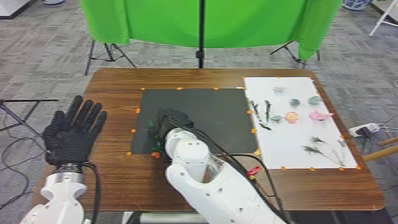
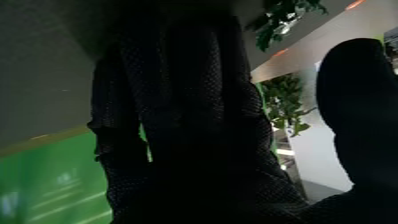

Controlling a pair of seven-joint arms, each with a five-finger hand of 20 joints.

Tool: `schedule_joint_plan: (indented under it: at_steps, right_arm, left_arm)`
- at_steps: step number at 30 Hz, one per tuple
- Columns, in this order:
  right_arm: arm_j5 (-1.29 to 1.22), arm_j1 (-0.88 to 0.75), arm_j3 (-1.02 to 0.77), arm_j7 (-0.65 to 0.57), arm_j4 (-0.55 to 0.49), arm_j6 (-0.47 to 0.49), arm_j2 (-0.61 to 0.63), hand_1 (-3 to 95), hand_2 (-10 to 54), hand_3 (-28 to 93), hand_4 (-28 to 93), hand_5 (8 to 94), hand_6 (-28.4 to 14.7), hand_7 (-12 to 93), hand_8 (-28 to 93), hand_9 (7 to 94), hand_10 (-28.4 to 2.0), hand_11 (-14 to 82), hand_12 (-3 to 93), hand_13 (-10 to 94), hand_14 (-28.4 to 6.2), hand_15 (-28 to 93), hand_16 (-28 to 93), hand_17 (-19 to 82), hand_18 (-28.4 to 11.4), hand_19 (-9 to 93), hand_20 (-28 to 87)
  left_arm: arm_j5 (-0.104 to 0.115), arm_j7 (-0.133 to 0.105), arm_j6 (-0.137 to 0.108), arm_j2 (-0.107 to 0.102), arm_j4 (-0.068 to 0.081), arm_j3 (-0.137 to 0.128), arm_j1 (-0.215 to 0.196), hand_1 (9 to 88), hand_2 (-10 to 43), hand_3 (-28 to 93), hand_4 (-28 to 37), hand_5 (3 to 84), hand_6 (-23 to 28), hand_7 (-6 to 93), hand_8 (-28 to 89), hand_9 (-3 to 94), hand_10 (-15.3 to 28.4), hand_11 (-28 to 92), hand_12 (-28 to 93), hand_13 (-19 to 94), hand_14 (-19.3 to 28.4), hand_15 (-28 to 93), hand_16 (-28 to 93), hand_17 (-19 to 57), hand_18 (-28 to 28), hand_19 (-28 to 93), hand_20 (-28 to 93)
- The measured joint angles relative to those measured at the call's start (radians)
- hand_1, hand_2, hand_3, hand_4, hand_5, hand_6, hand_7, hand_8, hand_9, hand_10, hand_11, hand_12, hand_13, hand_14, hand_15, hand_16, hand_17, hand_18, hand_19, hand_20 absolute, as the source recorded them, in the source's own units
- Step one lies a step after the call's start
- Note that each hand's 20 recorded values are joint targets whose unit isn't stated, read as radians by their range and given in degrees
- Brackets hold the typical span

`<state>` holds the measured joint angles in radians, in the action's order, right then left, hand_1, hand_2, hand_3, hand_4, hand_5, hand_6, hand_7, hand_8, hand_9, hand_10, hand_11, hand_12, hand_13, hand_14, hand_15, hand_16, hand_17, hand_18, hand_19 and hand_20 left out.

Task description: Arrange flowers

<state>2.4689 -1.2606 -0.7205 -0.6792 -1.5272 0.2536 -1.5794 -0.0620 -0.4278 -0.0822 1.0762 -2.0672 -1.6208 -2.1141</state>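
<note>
1. Black fabric covers our right hand (image 1: 178,118), which is over the left part of the dark mat (image 1: 209,102) in the head view.
2. From the right wrist we see our right hand (image 2: 187,105) released: fingers straight and side by side, thumb well apart from them.
3. Green leaves (image 2: 284,102) show in the gap between those fingers and the thumb, apart from both – and a leafy sprig (image 2: 282,25) is near the fingertips. How far off either is, we cannot tell.
4. Our left hand (image 1: 75,131) is at the left edge of the brown wooden table (image 1: 169,77), relaxed, its fingers straight and slightly spread, pointing away from us.
5. On the white sheet (image 1: 302,135), right of the mat, we have a pink flower (image 1: 321,116) just beside a yellow-orange flower (image 1: 291,116), with a small blue-green bloom (image 1: 276,119) on the latter's left.
6. Farther from us on that sheet are two grey-green blooms (image 1: 314,100) near each other and a pale flower (image 1: 279,90).
7. Dark stems (image 1: 266,109) lie along its left side; thin sprigs (image 1: 314,150) lie on its nearer part.
8. Beside our right arm (image 1: 191,157) is a small red object (image 1: 254,170) – too small for us to name.
</note>
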Motion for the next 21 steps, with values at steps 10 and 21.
schedule_joint_plan:
  at_steps: [10, 21]
  right_arm:
    - [-0.144, 0.002, -0.014, -0.054, -0.043, -0.044, 0.038, 22.3, -9.5, 79, -19, 51.2, -13.8, 38, -15, 57.8, -24.5, 53.3, 25.4, 61, -19.1, 60, 16, 30, -28.4, 87, 12]
    - [-0.226, -0.123, -0.186, -0.016, -0.316, -0.398, 0.212, 28.8, -9.5, 81, -21, 56.4, -12.9, 30, -12, 61.1, -23.0, 52.6, 24.3, 63, -18.0, 60, 16, 32, -28.4, 90, 12]
  left_arm:
    - [0.002, 0.017, -0.006, 0.007, -0.008, -0.025, -0.005, 29.3, 14.5, 80, -28.3, 49.1, 9.4, 8.2, -8, 43.5, 15.8, 19, 11, 33, 16.4, 33, -6, -7.2, 13.6, 36, 11]
    - [0.011, 0.048, -0.015, 0.056, -0.031, -0.062, -0.042, 29.3, 15.2, 80, -28.3, 49.7, 9.8, 8.5, -8, 43.5, 15.8, 19, 11, 33, 16.4, 34, -7, -7.1, 13.6, 36, 12]
